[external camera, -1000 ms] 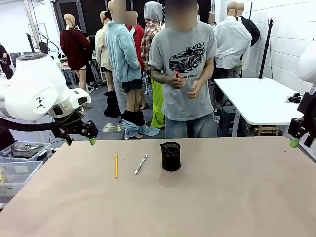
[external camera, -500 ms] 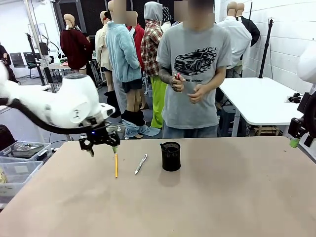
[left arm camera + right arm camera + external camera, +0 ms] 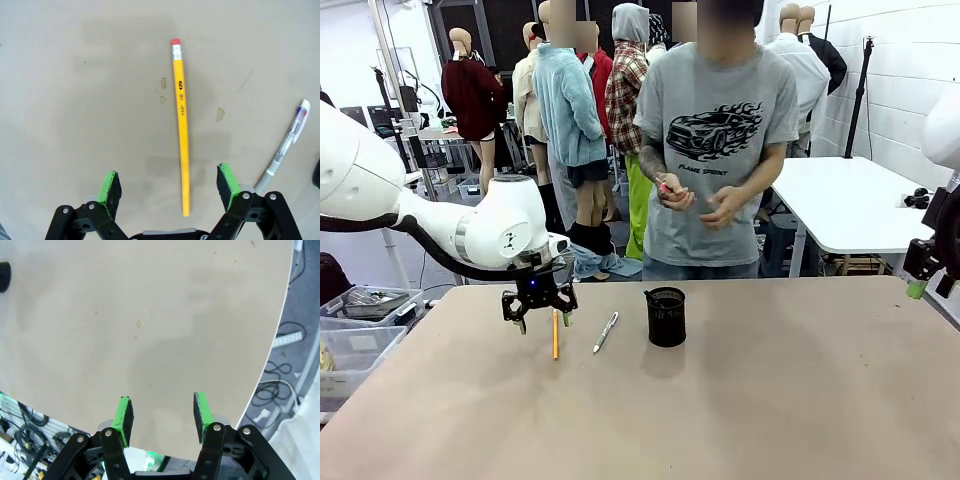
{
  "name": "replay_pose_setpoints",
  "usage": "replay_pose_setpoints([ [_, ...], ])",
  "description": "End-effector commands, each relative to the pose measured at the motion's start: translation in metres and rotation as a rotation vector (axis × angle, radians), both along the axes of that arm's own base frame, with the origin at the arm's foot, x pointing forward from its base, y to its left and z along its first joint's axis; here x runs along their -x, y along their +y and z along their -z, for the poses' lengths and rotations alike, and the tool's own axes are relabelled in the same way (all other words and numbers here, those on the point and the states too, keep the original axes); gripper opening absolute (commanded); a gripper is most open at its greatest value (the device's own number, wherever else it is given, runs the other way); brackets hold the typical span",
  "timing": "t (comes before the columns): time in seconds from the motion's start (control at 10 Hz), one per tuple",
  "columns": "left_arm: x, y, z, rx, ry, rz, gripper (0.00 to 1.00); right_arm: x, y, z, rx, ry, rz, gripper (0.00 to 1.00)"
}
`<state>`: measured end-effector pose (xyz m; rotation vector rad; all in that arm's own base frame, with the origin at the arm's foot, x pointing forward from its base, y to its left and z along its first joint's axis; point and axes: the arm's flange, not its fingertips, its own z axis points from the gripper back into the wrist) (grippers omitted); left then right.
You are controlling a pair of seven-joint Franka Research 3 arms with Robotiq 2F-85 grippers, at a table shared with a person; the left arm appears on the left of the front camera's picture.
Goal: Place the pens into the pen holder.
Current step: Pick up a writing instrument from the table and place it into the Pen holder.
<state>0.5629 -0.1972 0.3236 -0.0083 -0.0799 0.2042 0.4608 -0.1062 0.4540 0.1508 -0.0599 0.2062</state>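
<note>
Because the pencil [image 3: 181, 125] lies flat on the table [image 3: 770, 400] with just the end away from its eraser between the wide-open pads [image 3: 111, 186] of the left claw [image 3: 170, 187], nearer one pad than the other, a straight drop could close on the very end, and the stick might swing or slip out on the lift. It could also be missed if the pads stop short of the tabletop. The pen [image 3: 606, 332] lies near it, close enough to be nudged; the holder [image 3: 666, 317] stands upright beyond. The right claw [image 3: 162, 417] hangs released, well apart, at the table's edge.
</note>
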Motion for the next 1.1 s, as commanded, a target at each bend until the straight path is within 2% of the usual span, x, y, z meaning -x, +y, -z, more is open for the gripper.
replay_pose_setpoints([
  [0.0, 0.0, -0.005, -0.001, 0.009, 0.026, -0.025, 1.0, -0.001, 0.0, 0.0, 0.008, -0.003, 0.001, 0.62],
  [0.5, 0.0, -0.009, 0.03, -0.013, 0.079, -0.018, 1.0, -0.001, 0.0, 0.0, 0.008, -0.003, 0.001, 0.62],
  [0.6, -0.002, -0.009, 0.032, -0.011, 0.074, -0.013, 0.91, -0.001, 0.0, 0.0, 0.008, -0.003, 0.001, 0.62],
  [1.0, -0.002, -0.007, 0.031, -0.001, 0.085, -0.019, 0.12, -0.001, 0.0, 0.0, 0.008, -0.003, 0.001, 0.62],
])
